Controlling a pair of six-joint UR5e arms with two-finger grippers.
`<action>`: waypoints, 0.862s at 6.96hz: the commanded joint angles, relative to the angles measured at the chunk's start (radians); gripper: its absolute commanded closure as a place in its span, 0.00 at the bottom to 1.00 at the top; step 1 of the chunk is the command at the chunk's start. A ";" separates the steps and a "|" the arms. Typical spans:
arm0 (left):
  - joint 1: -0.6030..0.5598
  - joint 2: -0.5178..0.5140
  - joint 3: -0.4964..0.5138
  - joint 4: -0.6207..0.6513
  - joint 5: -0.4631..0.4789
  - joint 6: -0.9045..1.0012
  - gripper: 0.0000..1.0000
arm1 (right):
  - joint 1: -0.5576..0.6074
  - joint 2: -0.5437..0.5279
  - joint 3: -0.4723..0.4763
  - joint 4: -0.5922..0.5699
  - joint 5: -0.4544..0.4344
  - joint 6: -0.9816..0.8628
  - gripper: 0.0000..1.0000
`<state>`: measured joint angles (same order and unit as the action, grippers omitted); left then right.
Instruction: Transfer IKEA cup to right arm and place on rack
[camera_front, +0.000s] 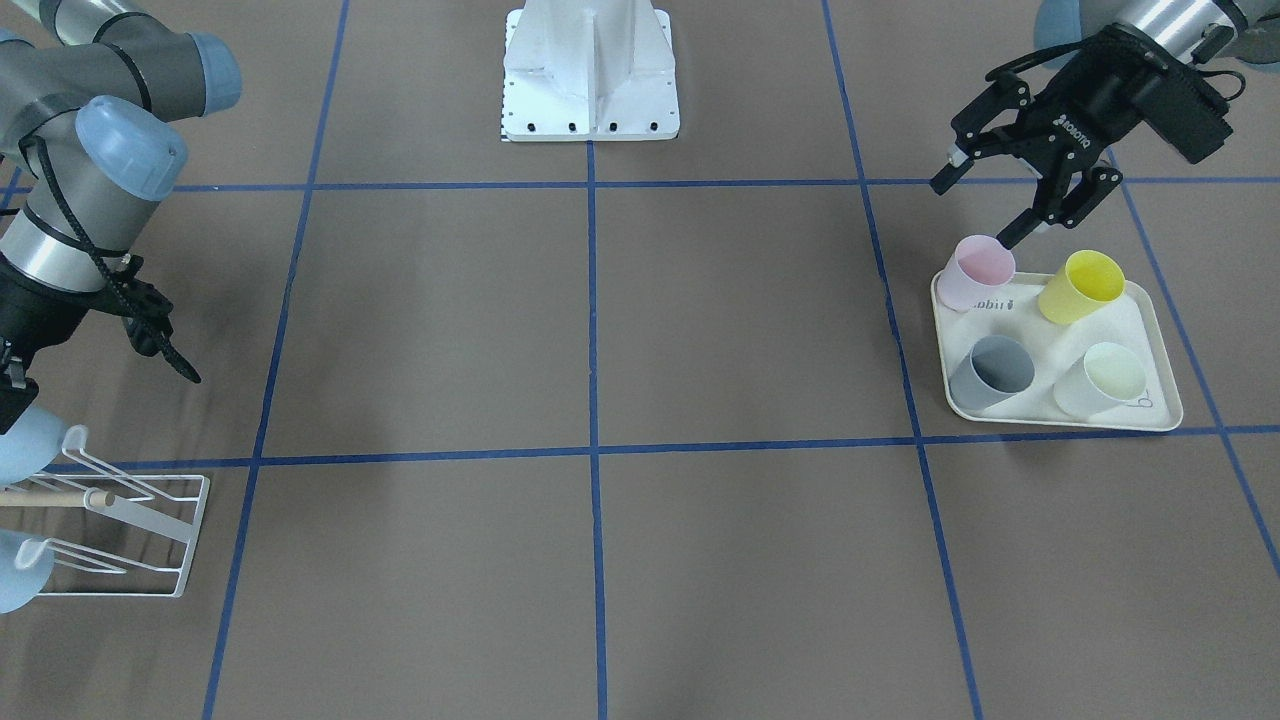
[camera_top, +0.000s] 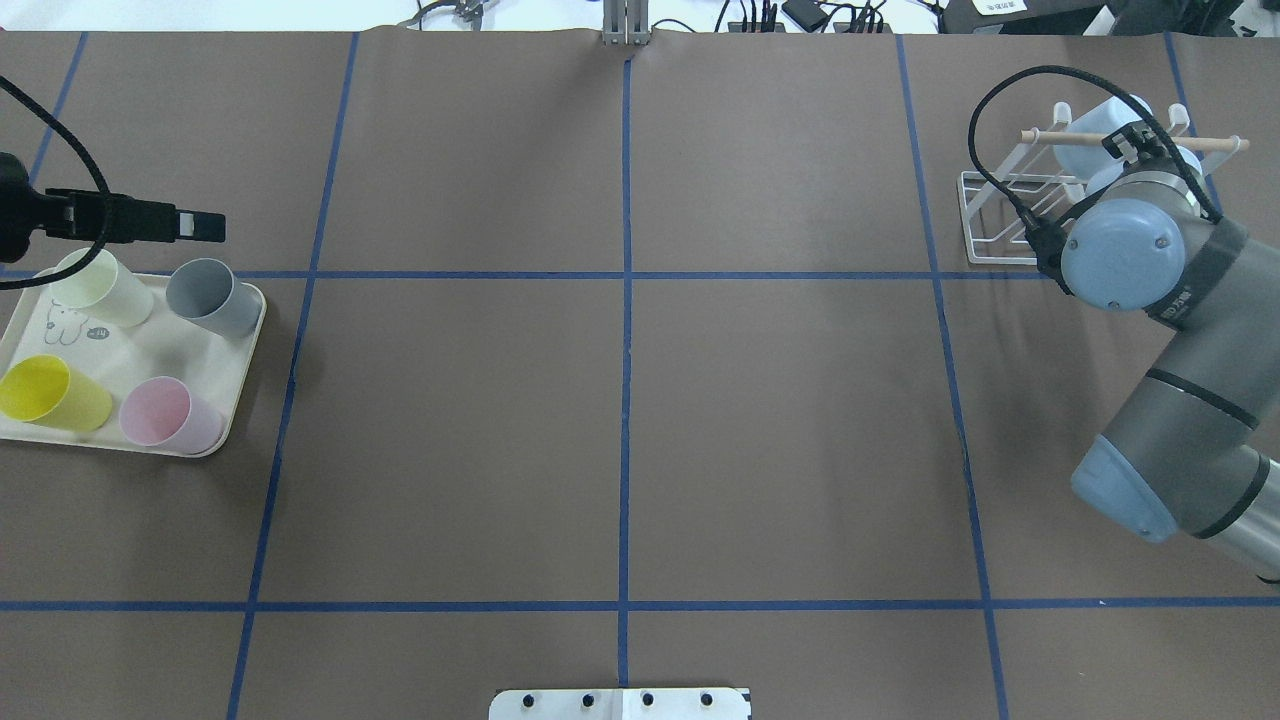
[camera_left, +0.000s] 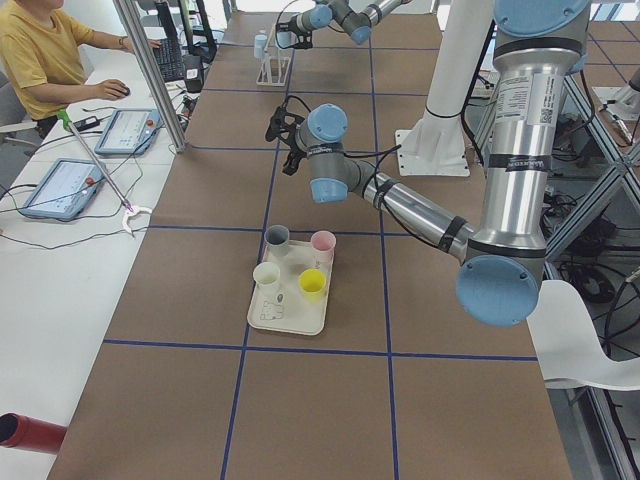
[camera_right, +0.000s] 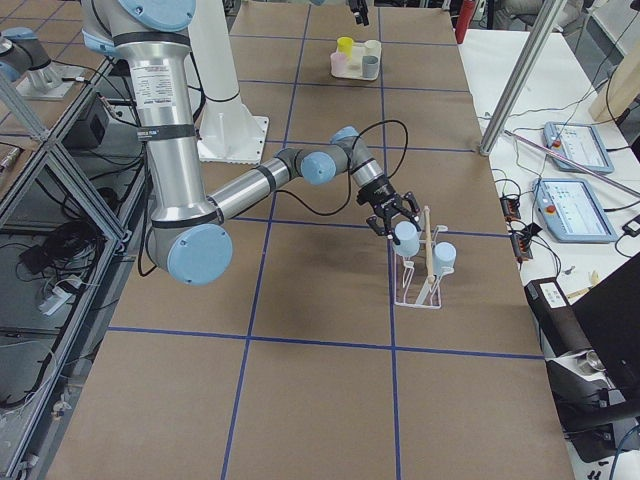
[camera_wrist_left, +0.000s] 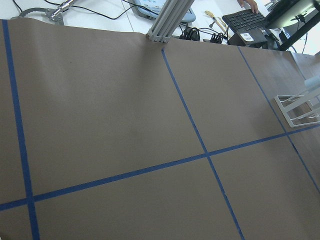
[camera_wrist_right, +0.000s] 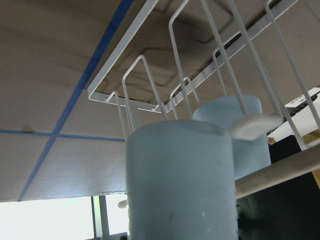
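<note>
1. The left hand (camera_front: 978, 212) hangs with its fingers spread apart, well clear of the pink cup (camera_front: 978, 272).
2. That cup stands on the cream tray (camera_front: 1045, 345) with a yellow cup (camera_front: 1080, 287), a grey cup (camera_front: 992, 372) and a pale green cup (camera_front: 1102, 380), at the left end of the desk (camera_top: 780, 430).
3. One light blue cup (camera_right: 407, 238) and a second blue cup (camera_right: 444, 258) sit on the white wire rack (camera_top: 1005, 215).
4. The right hand (camera_right: 388, 225) is close to the first; its fingers are apart.

**Even, soft light; one murky close-up**

Flat overhead light covers the brown table (camera_front: 720, 320), leaving only faint, soft-edged shadows beside the tray (camera_top: 130, 350). The exterior views are sharp. In the right wrist view the near blue cup (camera_wrist_right: 180, 180) looks soft and shaded, while a bright patch (camera_wrist_right: 50, 220) at lower left blows out to white.
</note>
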<state>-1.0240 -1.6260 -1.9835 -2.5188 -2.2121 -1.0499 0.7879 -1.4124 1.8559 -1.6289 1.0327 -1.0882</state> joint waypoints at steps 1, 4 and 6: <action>0.001 0.002 0.000 0.000 0.000 0.001 0.00 | 0.001 0.000 -0.007 0.017 0.000 -0.001 0.02; -0.001 0.003 0.000 0.000 -0.001 0.001 0.00 | 0.008 0.030 -0.001 0.021 0.001 0.010 0.01; -0.004 0.027 0.002 0.000 0.002 0.034 0.00 | 0.007 0.087 0.046 0.020 0.088 0.222 0.01</action>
<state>-1.0261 -1.6159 -1.9830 -2.5188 -2.2119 -1.0390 0.7947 -1.3521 1.8730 -1.6092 1.0628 -0.9950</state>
